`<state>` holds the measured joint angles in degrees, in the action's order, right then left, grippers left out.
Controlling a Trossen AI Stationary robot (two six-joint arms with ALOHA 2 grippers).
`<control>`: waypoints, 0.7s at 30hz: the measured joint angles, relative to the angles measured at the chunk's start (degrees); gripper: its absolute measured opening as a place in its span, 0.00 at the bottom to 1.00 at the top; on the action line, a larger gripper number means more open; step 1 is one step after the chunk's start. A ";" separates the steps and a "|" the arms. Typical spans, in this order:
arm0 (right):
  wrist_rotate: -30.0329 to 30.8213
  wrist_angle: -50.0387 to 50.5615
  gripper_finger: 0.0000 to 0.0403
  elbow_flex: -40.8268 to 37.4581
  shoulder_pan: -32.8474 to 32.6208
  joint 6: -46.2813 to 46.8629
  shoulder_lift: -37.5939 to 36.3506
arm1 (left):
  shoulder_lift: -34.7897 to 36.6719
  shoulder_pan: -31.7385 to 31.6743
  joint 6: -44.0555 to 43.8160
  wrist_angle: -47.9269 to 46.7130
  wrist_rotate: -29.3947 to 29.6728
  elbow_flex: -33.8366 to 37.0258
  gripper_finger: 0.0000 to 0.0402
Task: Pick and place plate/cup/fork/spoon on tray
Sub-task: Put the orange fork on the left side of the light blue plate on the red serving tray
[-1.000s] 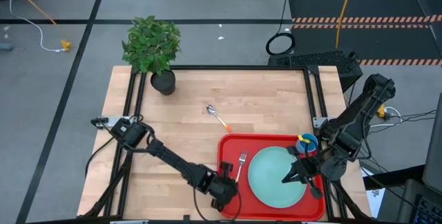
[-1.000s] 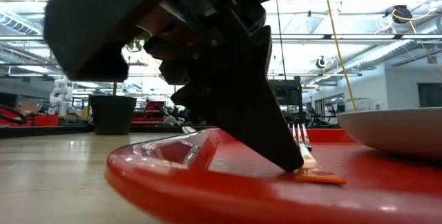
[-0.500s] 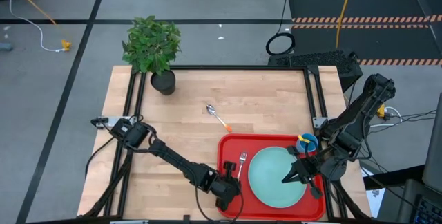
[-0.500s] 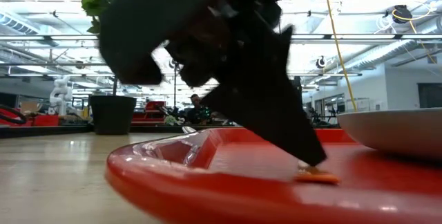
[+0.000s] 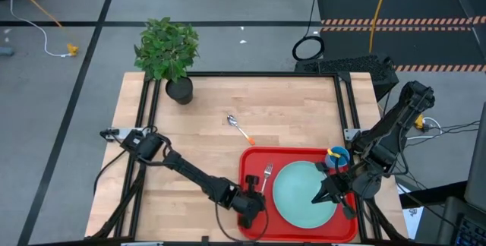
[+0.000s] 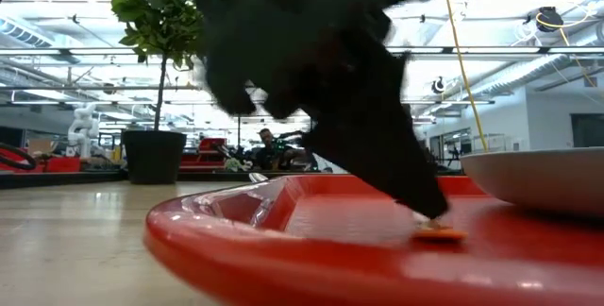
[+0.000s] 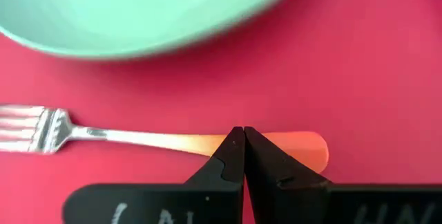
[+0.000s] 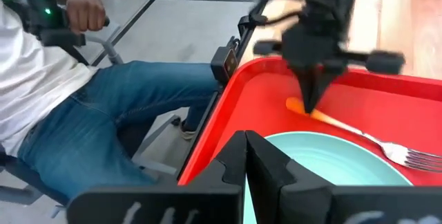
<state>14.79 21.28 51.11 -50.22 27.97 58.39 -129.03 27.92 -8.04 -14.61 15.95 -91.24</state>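
The red tray (image 5: 249, 161) lies at the table's near right. On it are the mint-green plate (image 5: 298, 197), the blue cup (image 5: 338, 156) at its far right corner, and the fork (image 5: 266, 175) left of the plate, tines toward the far edge. My left gripper (image 5: 257, 195) is shut, its tips on the fork's orange handle. My right gripper (image 5: 316, 197) is shut over the plate's right half; I cannot tell whether it touches. The spoon (image 5: 241, 129) lies flat on the wood beyond the tray. My left gripper has its shut fingertips (image 7: 238, 141) on top of the fork's orange handle (image 7: 293, 145), short of its free end. The fingers slant down from the tray's near left and lie across the handle. The fork lies flat on the tray floor (image 6: 436, 233).
A potted plant (image 5: 179, 89) stands at the table's far left corner. A seated person in jeans (image 8: 103, 127) is beside the tray's end, off the table. Bare wood lies left of and beyond the tray.
My left gripper has shifted a little toward the table's right edge over the tray and turned, its tips staying on the fork's handle. The fork's tines, which showed beside the gripper in the low view, are now hidden behind it.
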 joint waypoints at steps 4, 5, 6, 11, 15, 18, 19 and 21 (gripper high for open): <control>-0.08 0.08 0.00 0.00 0.00 -0.05 0.00 | 2.07 1.61 -0.13 1.79 0.90 -0.02 0.01; -0.07 0.05 0.00 0.00 0.00 -0.05 0.00 | 2.26 1.83 -0.14 2.99 1.43 -0.13 0.01; -0.07 0.05 0.00 0.00 0.00 -0.07 0.00 | 2.27 1.96 -0.29 3.45 1.99 -0.26 0.01; -0.07 0.00 0.00 0.00 -0.02 0.02 0.00 | 1.57 1.88 -3.74 -0.38 2.40 -0.04 0.01; -0.05 -0.02 0.00 0.00 -0.02 0.04 0.00 | 1.57 2.31 -5.62 -2.98 2.46 -0.04 0.01; -0.05 -0.02 0.00 0.00 -0.02 0.04 0.00 | 1.57 2.71 -6.13 -4.55 2.40 -0.04 0.01; -0.05 -0.02 0.00 0.00 -0.02 0.04 0.00 | 1.57 2.75 -6.39 -5.15 2.36 -0.04 0.01; -0.05 -0.02 0.00 0.00 -0.02 0.01 0.00 | 1.57 2.74 -7.10 -5.42 2.33 -0.04 0.01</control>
<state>14.74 21.26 51.11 -50.24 27.98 58.39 -127.46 30.66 -15.14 -20.03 18.28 -91.29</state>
